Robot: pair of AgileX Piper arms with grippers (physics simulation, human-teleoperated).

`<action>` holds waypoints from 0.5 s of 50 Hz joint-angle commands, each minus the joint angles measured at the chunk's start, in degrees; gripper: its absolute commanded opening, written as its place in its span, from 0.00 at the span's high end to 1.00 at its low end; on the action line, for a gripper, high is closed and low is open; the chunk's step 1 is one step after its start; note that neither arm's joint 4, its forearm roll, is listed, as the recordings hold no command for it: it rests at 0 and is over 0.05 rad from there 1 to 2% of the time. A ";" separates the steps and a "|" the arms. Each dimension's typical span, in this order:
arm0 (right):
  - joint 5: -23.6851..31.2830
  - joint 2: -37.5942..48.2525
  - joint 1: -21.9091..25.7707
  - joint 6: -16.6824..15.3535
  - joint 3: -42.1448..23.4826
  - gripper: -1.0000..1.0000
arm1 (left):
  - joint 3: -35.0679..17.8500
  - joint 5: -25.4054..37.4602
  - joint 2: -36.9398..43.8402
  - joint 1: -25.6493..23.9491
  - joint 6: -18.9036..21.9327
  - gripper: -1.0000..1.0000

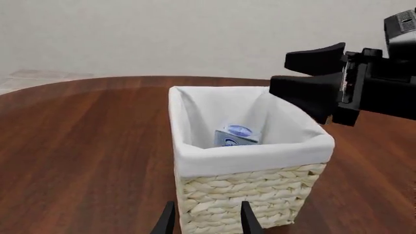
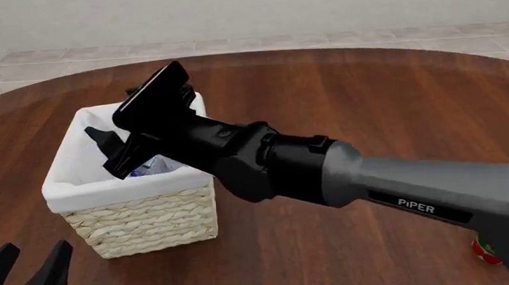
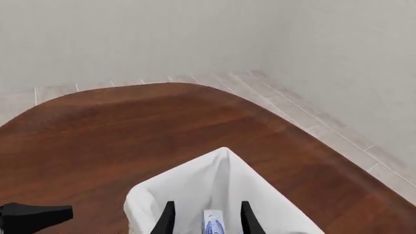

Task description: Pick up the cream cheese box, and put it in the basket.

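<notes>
Left hand [image 2: 24, 272] open, idle; right hand [image 2: 113, 148] open above basket [image 2: 144, 219] rim, cream cheese box [image 1: 237, 135] inside.

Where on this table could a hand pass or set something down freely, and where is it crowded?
Free: bare wood beyond the basket toward the far edge, and the table's right half. Crowded: over the basket, where the right gripper hangs above the cream cheese box; the left gripper sits near its front.

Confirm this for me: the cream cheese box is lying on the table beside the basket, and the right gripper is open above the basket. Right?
Not quite. The cream cheese box is inside the basket, down against the white lining, not on the table beside it; the left wrist view shows this. The rest holds: the right gripper is open above the basket.
</notes>
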 commanded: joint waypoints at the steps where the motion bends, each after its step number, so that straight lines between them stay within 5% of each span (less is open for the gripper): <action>1: -0.36 -7.12 -0.46 2.41 6.31 0.00 | 0.00 0.00 -0.05 -0.37 0.14 0.00; 25: -0.01 -33.63 -7.20 4.61 28.41 0.00 | 0.00 0.17 -0.60 -1.41 0.13 0.00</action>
